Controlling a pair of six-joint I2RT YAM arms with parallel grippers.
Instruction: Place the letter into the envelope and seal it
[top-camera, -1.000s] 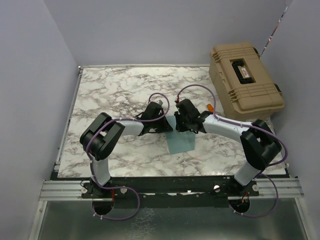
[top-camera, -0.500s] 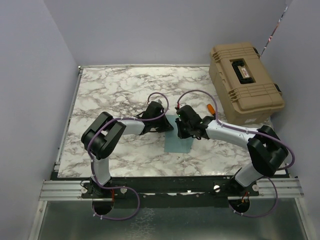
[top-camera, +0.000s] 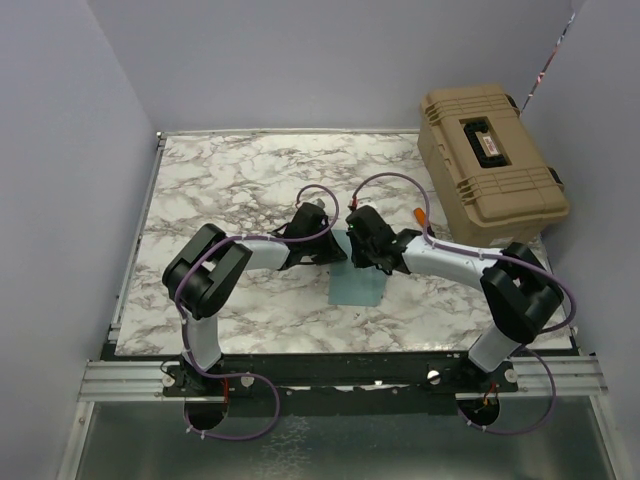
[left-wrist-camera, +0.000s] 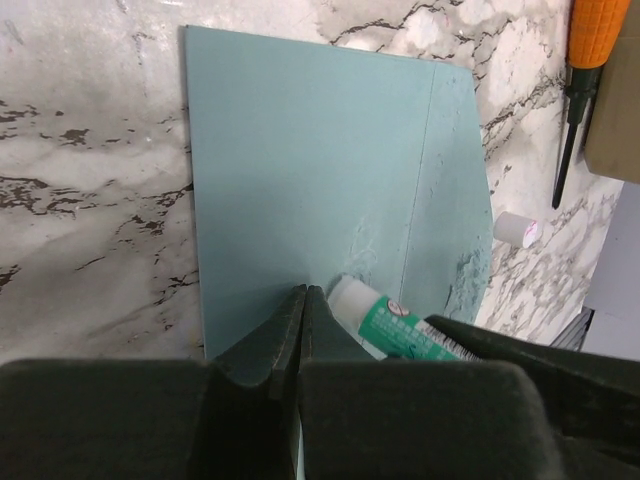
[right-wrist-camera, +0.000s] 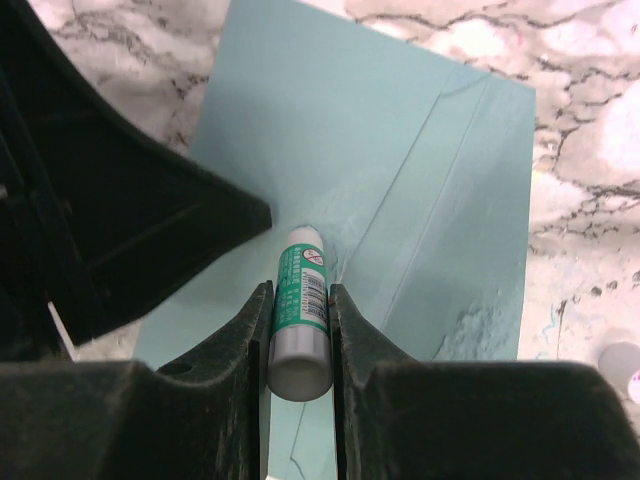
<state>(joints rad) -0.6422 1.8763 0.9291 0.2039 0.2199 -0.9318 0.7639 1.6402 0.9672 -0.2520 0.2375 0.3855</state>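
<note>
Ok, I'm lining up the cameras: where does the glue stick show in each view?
Top external: cannot be made out, beneath the right gripper.
Left wrist: glue stick lower centre-right, over the envelope.
Right wrist: lower centre, between the right gripper's fingers.
Shared landmark: the teal envelope.

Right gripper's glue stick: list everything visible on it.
The glue stick is a small cylinder, plastic by its look, with a white tip, a green printed label carrying a barcode, and a grey butt end. The right gripper clamps it by the sides, tip pointing out past the fingertips. The tip appears to touch the teal envelope beside the flap crease, where the paper looks smeared. The left gripper, shut, sits close beside it.
</note>
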